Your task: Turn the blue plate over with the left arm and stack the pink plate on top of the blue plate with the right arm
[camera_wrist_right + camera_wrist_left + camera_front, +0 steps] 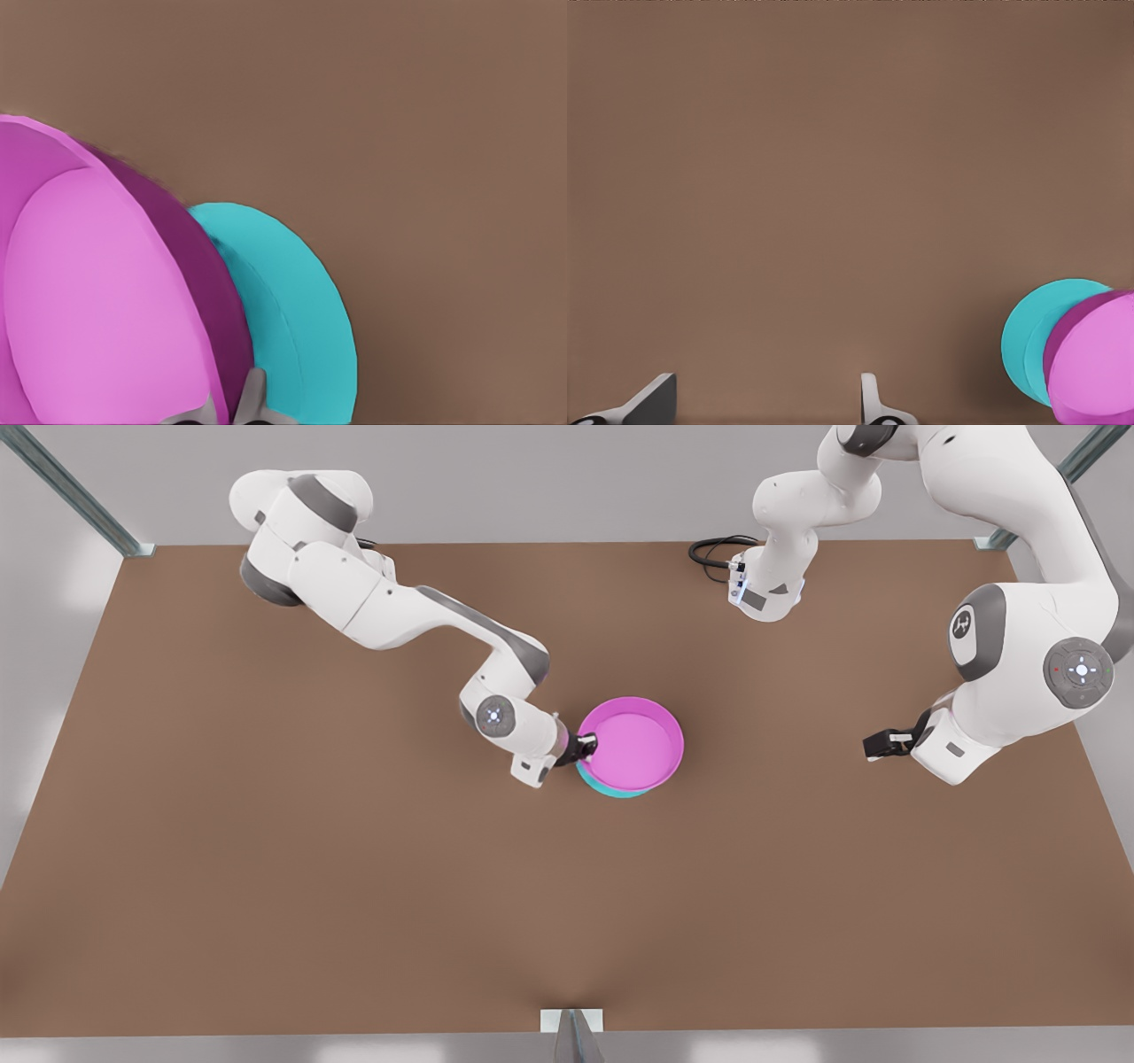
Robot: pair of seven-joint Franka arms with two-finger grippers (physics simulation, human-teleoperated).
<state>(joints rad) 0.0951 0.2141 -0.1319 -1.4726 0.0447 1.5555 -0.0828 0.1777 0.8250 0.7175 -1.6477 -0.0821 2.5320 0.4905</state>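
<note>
Gripping the near rim of the round, shallow magenta-pink plate (636, 744), the right arm's black two-finger claw (585, 747) reaches in from the front view's left, and its fingers (251, 398) pinch the plate's raised wall, one inside and one outside, as the right wrist view shows. The pink plate rests on top of the round, shallow cyan-turquoise plate (616, 789), which peeks out beneath it as a crescent on the side nearer the front camera, so the stack is slightly off-centre, not flush. The blue plate (297, 310) shows a plain flat face with no rim turned up, which suggests it already lies upside down on the brown tabletop (354, 886). The rim grip makes sense: holding the edge lets the plate be lowered level without the claw getting trapped between the two. The left arm's claw (873, 746) waits well apart toward the front view's right, its fingers (873, 403) spread wide and holding nothing, clear of the stack. By my judgement the task is nearly done; what remains is letting go and backing off.
</note>
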